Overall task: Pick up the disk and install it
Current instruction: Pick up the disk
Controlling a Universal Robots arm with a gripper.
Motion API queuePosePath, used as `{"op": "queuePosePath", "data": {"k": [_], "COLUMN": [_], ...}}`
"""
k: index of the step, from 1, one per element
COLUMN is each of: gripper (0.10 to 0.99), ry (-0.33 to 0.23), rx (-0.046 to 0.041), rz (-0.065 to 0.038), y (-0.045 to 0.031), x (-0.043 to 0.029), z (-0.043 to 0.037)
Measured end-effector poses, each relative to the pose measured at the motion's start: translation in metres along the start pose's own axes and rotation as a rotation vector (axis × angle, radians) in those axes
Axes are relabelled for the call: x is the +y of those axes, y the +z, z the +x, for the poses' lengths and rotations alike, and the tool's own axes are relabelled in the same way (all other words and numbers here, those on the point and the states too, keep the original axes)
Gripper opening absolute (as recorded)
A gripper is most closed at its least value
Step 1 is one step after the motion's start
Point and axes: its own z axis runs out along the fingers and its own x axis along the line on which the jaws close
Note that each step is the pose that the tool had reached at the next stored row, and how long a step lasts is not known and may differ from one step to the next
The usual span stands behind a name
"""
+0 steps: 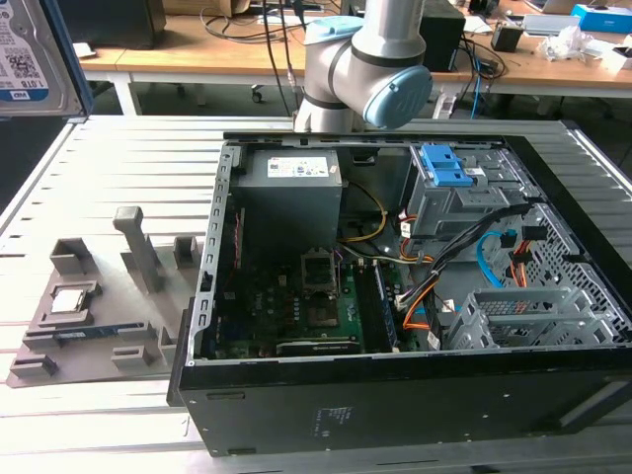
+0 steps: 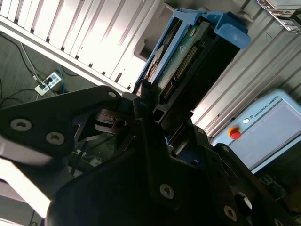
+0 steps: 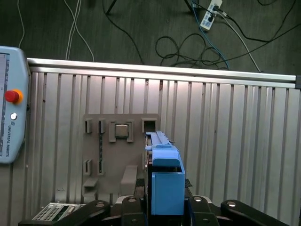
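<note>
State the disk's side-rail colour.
Blue plastic rails on the flat silver hard drive, best in the first wrist view.

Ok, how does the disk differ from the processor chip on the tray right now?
The disk is held up in the claw; the processor chip sits in its slot on the grey tray. The disk carries blue rails and is seen edge-on; the chip is bare silver, lying flat.
</note>
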Motion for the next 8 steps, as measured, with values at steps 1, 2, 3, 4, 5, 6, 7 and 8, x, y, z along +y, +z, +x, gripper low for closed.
{"op": "queuePosePath", "data": {"k": [1,2,3,4,5,6,7,8], "gripper": [0.369,0.369,0.369,0.369,0.369,0.369,0.369,0.369], "ry": [0.000,0.000,0.000,0.000,0.000,0.000,0.000,0.000], "rx": [0.0000,0.0000,0.0000,0.0000,0.0000,0.0000,0.0000,0.0000], "rz": [0.000,0.000,0.000,0.000,0.000,0.000,0.000,0.000], "y": [-0.0027,-0.0047,-0.0066,-0.0090,-0.0106,-0.0122,-0.0148,-0.0181], "x": [0.0000,0.0000,0.0000,0.0001,0.0001,0.0001,0.0001,0.0001], "z": [-0.0001,-0.0001,-0.0001,-0.0002,-0.0002,-0.0002,-0.0003,-0.0004]}}
